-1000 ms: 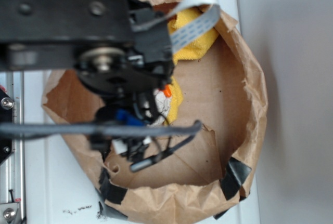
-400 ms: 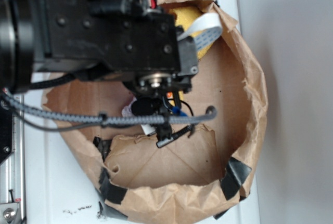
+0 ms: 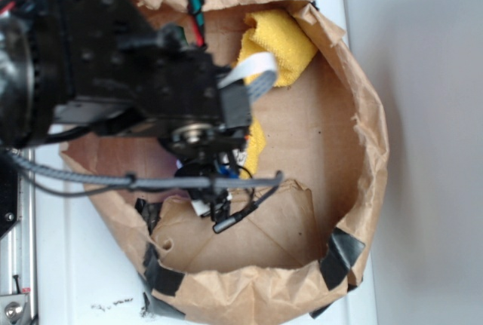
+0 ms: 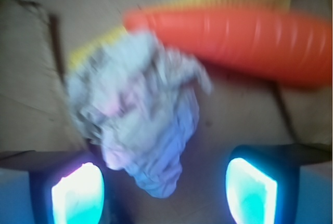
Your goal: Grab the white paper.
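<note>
Paper: your white paper (image 4: 138, 115) sits crumpled at 12 o'clock from the gripper (image 4: 164, 190).
Carrot: orange carrot (image 4: 234, 39) touches it at 1 o'clock.
Fingers: your fingers (image 4: 78, 193) stand wide apart, holding nothing.

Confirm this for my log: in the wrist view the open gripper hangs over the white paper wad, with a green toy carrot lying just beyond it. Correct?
Not quite. The carrot is orange, not green, as the wrist view shows. The rest holds: the gripper is open over the white paper wad, and the carrot lies just beyond it.
</note>
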Available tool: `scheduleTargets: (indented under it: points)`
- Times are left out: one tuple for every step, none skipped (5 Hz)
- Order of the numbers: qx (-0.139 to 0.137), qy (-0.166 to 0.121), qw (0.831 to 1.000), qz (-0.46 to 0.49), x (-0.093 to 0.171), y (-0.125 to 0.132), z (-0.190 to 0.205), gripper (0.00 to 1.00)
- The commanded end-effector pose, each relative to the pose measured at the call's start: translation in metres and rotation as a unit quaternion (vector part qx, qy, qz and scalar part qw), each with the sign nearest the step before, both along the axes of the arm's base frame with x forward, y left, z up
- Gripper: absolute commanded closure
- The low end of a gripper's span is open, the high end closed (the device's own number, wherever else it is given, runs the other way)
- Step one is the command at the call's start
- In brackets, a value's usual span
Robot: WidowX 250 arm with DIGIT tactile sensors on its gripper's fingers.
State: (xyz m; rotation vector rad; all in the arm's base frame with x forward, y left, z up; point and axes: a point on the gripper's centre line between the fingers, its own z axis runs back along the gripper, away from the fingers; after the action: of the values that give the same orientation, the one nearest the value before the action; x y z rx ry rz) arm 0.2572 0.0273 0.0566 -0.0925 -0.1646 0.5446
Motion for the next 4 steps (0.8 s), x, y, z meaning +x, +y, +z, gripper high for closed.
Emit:
scheduleTargets:
  points:
    - [0.066,-0.042,0.996,0.045,0.022,-0.004,-0.001,0.0]
    - [0.079,-0.028,0.995,0.061,0.035,0.004,-0.005,0.0]
    - [0.068,-0.017,0.995,0.072,0.045,0.007,-0.002,0.01]
    - [0.058,-0.025,0.996,0.064,0.04,0.006,0.007,1.0]
